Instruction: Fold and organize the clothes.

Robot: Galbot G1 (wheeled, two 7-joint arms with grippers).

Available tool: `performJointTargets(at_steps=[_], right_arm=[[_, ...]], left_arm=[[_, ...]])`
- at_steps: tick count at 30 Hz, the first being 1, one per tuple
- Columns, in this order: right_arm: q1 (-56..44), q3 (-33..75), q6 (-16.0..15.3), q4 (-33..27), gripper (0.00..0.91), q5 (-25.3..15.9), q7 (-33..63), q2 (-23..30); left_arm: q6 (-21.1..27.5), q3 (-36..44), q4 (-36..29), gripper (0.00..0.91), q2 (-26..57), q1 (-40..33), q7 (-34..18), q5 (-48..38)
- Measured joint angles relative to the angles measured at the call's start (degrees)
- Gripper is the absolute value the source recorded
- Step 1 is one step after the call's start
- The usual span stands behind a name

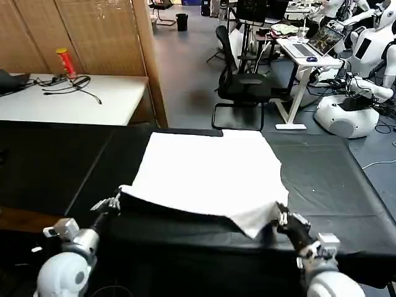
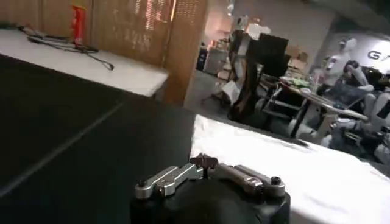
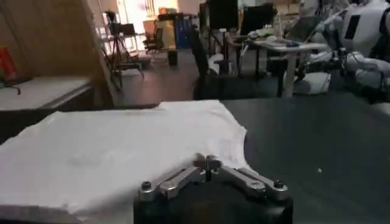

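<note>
1. Nearest the robot, the left gripper [image 1: 113, 202] sits at the near-left corner of the white cotton T-shirt [image 1: 210, 173], and the right gripper [image 1: 283, 218] at its near-right corner. In both wrist views the metal fingers [image 2: 204, 162] meet tip to tip, pinched narrow; each appears to clamp the shirt's near hem, though the cloth between the tips is hidden.
2. The near edge is raised off the surface and sags slightly between the two grippers, with a small flap drooping beside the right one.
3. The step in hand looks like carrying this hem toward the far edge. To fold cleanly, both arms should travel together at equal height, keeping the hem taut and level so it lands square.
4. The shirt shows a plain, soft, faintly wrinkled face, lying roughly rectangular across the middle of the matte black table [image 1: 334, 179].
5. Farther left stands a smooth white tabletop [image 1: 74, 102] with loose black cables [image 1: 68, 83].
</note>
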Motion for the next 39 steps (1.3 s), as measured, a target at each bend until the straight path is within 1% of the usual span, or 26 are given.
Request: performJointTargets(at_steps=[8, 18, 20, 21, 22, 23, 27, 32, 36, 39], right_arm=[[6.7, -1.5, 0.0, -8.2, 0.059, -0.3, 0.0, -0.9], [13.3, -3.4, 0.0, -15.7, 0.059, -0.2, -1.1, -0.4], [13.7, -3.4, -0.1, -16.2, 0.078, 0.2, -1.4, -0.4], [13.8, -3.4, -0.2, -16.2, 0.166, 0.4, -1.6, -0.4], [13.7, -3.4, -0.4, -16.2, 0.878, 0.4, -1.8, -0.5], [13.6, -3.2, -0.7, -16.1, 0.878, 0.5, -2.1, -0.7], [12.0, -2.5, -2.5, -14.2, 0.878, 1.8, -2.8, -1.9], [7.9, -1.1, -4.7, -8.7, 0.878, 3.4, -3.3, -4.1], [3.9, 0.7, -5.1, -4.0, 0.878, 3.3, -3.9, -5.9], [0.7, 2.2, -4.9, -1.8, 0.878, 2.8, -4.5, -6.8]], left_arm=[[-1.4, 3.4, 6.4, 0.000, -0.6, -6.3, 0.5, 5.6], [-1.0, 7.9, 12.4, 0.000, 0.9, -12.1, 1.2, 7.4], [-1.0, 8.5, 13.3, 0.000, 1.1, -12.9, 1.0, 7.4], [-1.0, 8.8, 13.7, 0.000, 1.1, -13.4, 1.0, 7.4], [-1.0, 8.9, 14.0, 0.371, 1.1, -13.7, 0.9, 7.4], [-0.8, 9.1, 14.2, 0.878, 1.1, -14.1, 0.8, 7.5], [-0.2, 9.2, 14.5, 0.878, 0.9, -14.9, 0.3, 7.5], [0.3, 8.5, 14.0, 0.878, 0.9, -14.5, 0.1, 7.5], [0.9, 7.8, 13.4, 0.878, 0.9, -14.0, 0.6, 7.4], [1.9, 7.1, 12.4, 0.878, 1.2, -13.0, 1.4, 6.8]])
